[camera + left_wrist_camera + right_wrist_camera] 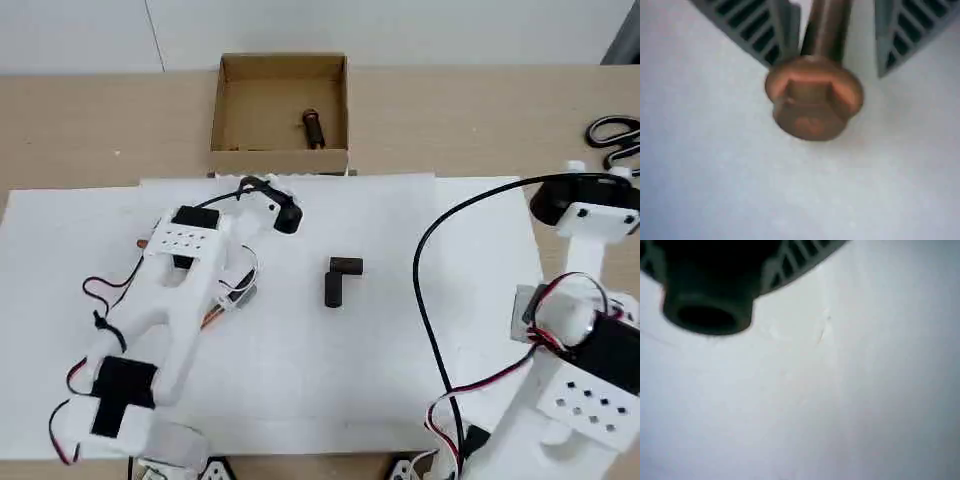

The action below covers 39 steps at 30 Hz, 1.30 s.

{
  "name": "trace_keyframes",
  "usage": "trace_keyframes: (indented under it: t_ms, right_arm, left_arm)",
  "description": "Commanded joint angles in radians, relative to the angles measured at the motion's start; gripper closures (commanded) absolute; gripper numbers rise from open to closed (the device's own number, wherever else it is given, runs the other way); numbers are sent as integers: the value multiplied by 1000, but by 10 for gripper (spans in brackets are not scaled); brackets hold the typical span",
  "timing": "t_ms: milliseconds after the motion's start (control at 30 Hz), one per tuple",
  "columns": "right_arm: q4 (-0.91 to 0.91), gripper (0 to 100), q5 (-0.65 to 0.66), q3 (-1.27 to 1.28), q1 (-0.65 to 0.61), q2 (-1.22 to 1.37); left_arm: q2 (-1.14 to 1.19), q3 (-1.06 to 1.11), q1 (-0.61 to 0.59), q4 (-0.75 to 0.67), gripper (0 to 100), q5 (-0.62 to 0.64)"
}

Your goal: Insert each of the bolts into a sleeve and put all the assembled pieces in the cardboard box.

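The left claw [832, 55] is spread around a copper bolt [812, 100] lying on the white paper sheet [400, 380]. One ribbed grey finger [765, 35] touches the smooth shank and the other stands apart from it. The right claw [755, 265] grasps a black tubular sleeve [707, 310], hollow end showing. The cardboard box [228, 110] holds one assembled piece [313, 128]. Two loose sleeves [333, 288] form an L on the sheet below the box, and scissors [615, 140] lie well to its right.
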Motion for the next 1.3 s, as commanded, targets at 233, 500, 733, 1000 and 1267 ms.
trace_keyframes:
  t_ms: [233,500,733,1000,1267]
  right_arm:
    - [15,996,3,-5,8,-16]
    - [10,995,12,-14,2,-18]
    - [12,995,29,-28,-122,-90]
    - [5,995,106,-21,-180,-254]
    - [5,996,101,-17,-179,-351]
  left_arm:
    - [121,-42,6,-91,998,2]
    - [-12,-137,8,51,995,75]
    - [-402,-206,94,236,995,117]
    - [-683,-205,44,371,995,330]
    - [-872,-105,23,379,995,338]
